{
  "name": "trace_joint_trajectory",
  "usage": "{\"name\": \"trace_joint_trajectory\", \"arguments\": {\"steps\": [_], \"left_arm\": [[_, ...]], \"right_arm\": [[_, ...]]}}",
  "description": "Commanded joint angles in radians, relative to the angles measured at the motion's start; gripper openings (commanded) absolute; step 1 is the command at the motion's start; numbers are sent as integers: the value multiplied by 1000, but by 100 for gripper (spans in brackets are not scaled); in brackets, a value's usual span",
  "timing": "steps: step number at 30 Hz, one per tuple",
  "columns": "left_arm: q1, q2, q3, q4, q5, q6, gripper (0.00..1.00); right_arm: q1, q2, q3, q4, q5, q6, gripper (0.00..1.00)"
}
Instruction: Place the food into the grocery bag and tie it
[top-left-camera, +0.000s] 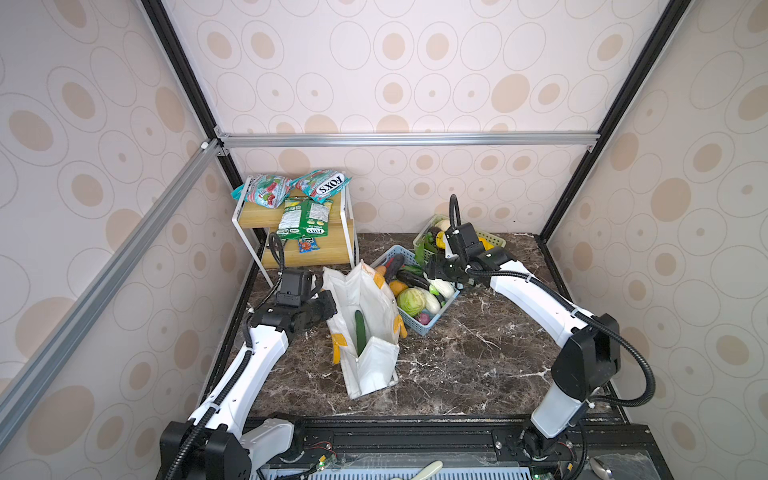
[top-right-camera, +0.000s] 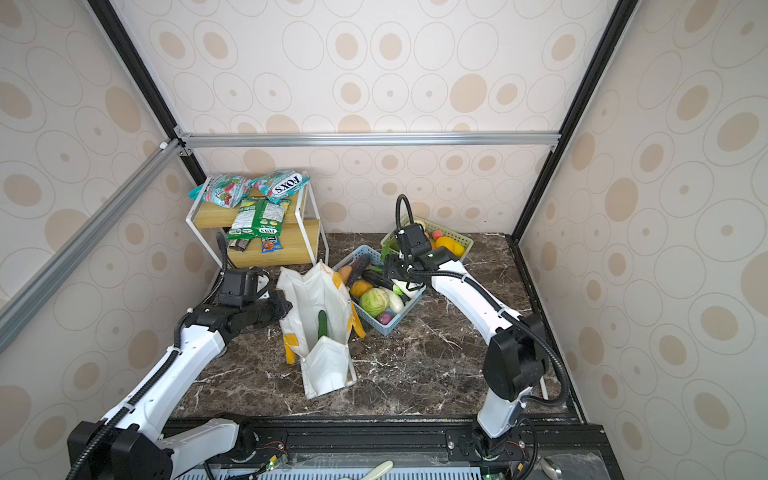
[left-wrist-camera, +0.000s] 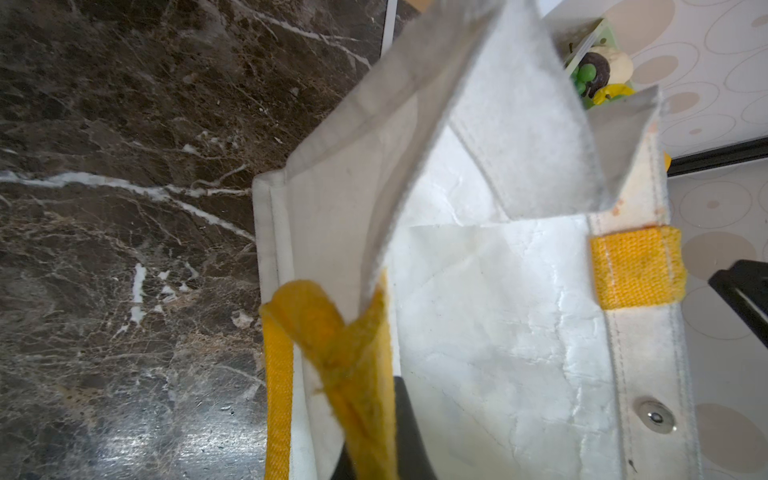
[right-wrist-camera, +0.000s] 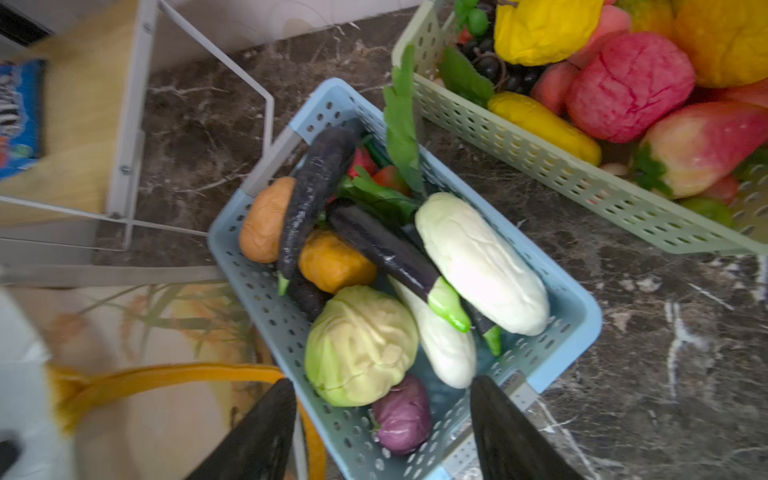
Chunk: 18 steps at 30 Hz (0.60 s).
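White boxy fabric bag (top-left-camera: 376, 365), perforated blue basket (right-wrist-camera: 270, 320)

Robot test cell fitted out as a mock pantry. Aluminium frame rails (top-left-camera: 407, 139) hold wallpaper-patterned panels (top-left-camera: 415, 62) around a marble-look table (top-left-camera: 478, 365). A left arm (top-left-camera: 249, 365) and right arm (top-left-camera: 536, 299) mount on a black base rail (top-left-camera: 415, 440).

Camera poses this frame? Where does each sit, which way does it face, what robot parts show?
Both top views: high at the front, looking down toward the back wall; both arms, left gripper, right gripper.
Left wrist: on the left arm, facing the bag mouth; a black jaw shows behind the handle.
Right wrist: on the right arm, looking down into the blue basket; both open jaws show.
Shared: all views show the bag; both wrists catch the green basket.
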Motion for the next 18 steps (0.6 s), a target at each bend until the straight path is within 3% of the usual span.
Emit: {"name": "trace_joint_trajectory", "arguments": {"steps": [1,11,18], "left_arm": [[8,5,17,-45,-11,-10,0],[8,9,-14,-53,-31,-21,0],[8,23,10,-52,-46,-32,0]], "right_arm": [[-19,80,62,-102,95,-108,68],[-29,282,248,-196,180,-266,70],[-30,377,327,-215,168,-276,71]]}}
